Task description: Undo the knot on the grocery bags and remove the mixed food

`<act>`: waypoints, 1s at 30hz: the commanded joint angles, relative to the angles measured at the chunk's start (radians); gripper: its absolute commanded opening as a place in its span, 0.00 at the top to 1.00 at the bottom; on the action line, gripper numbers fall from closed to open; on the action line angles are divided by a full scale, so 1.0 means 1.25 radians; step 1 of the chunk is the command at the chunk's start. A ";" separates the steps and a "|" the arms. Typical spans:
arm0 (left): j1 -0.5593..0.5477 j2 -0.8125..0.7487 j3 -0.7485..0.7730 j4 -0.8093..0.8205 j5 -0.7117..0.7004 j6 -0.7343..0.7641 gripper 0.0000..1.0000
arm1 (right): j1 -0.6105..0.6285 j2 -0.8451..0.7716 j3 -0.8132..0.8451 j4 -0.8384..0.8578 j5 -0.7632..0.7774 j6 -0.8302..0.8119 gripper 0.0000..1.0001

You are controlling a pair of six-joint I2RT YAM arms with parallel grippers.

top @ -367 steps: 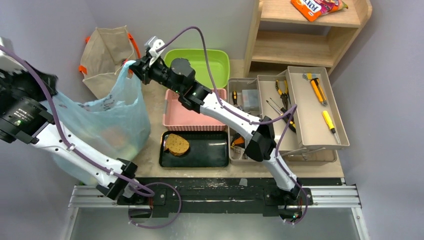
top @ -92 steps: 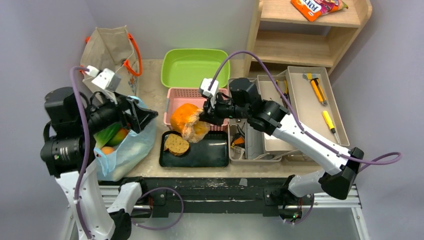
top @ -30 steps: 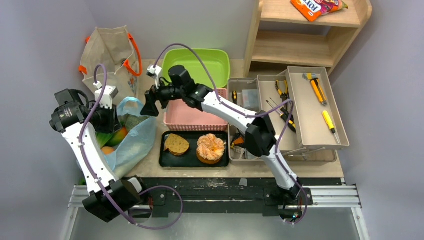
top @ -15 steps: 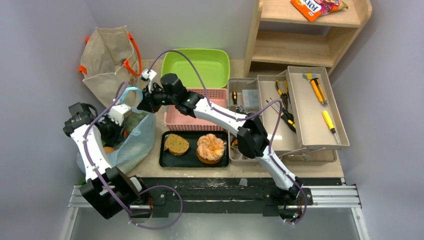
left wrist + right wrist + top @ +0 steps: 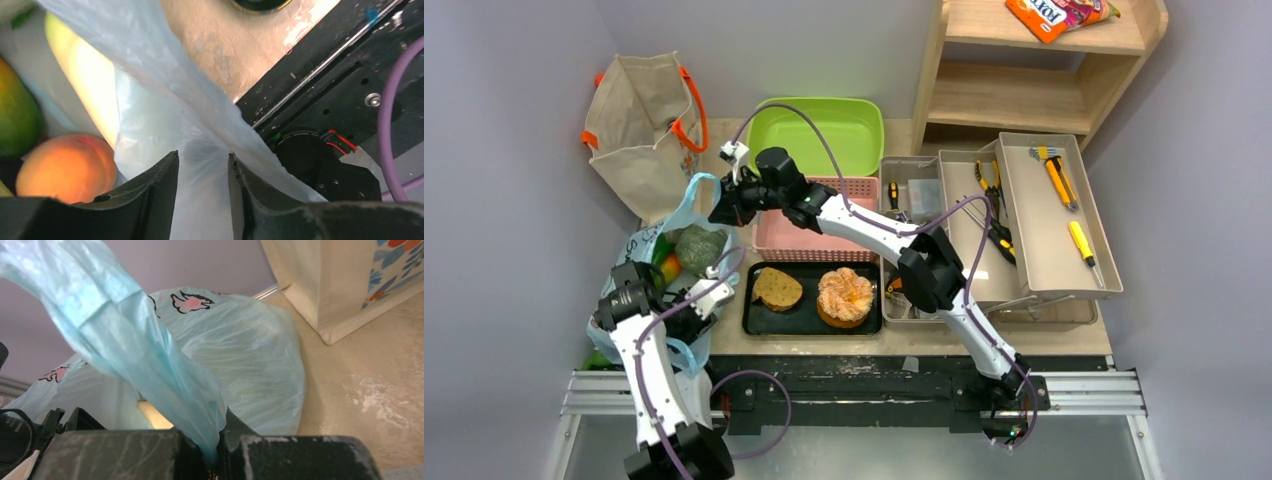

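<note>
- Straddling the light-blue bag's [image 5: 165,115] near wall, your left gripper [image 5: 200,195] has its jaws spread; a peach [image 5: 65,167] lies inside, left of them.
- Right of those jaws, a black tray [image 5: 809,318] holds a bread slice [image 5: 777,288] and an orange-topped pastry [image 5: 845,296].
- Farther off, your right gripper [image 5: 212,455] pinches the bag's handle [image 5: 130,350]; a green melon [image 5: 699,247] sits in the bag between both grippers.
- A pink cartoon print [image 5: 190,301] marks the bag; the shelf packet's [image 5: 1054,12] lettering is too small to read.
</note>
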 commanded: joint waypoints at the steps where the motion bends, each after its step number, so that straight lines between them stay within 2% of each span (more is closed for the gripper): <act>1: -0.006 -0.098 -0.068 0.003 -0.103 -0.012 0.55 | -0.005 -0.091 -0.020 0.042 -0.034 0.013 1.00; 5: -0.004 -0.165 -0.069 0.043 -0.115 -0.129 0.46 | -0.005 -0.110 -0.061 0.043 -0.051 0.000 1.00; 10: 0.012 -0.159 0.073 0.103 0.099 -0.312 0.37 | -0.004 -0.145 -0.109 0.058 -0.057 -0.022 1.00; 14: 0.025 -0.085 0.144 0.245 0.149 -0.432 0.34 | -0.004 -0.152 -0.110 0.057 -0.046 -0.031 1.00; 17: 0.036 -0.012 0.183 0.288 0.192 -0.446 0.34 | -0.001 -0.157 -0.115 0.061 -0.042 -0.025 1.00; 19: 0.037 0.028 0.186 0.321 0.180 -0.460 0.34 | 0.005 -0.163 -0.129 0.067 -0.037 -0.026 1.00; 26: 0.038 0.066 0.096 0.479 0.056 -0.453 0.33 | 0.015 -0.204 -0.234 0.124 -0.026 -0.011 1.00; 30: 0.036 0.084 0.092 0.410 0.150 -0.385 0.33 | 0.015 -0.220 -0.282 0.117 -0.034 -0.021 1.00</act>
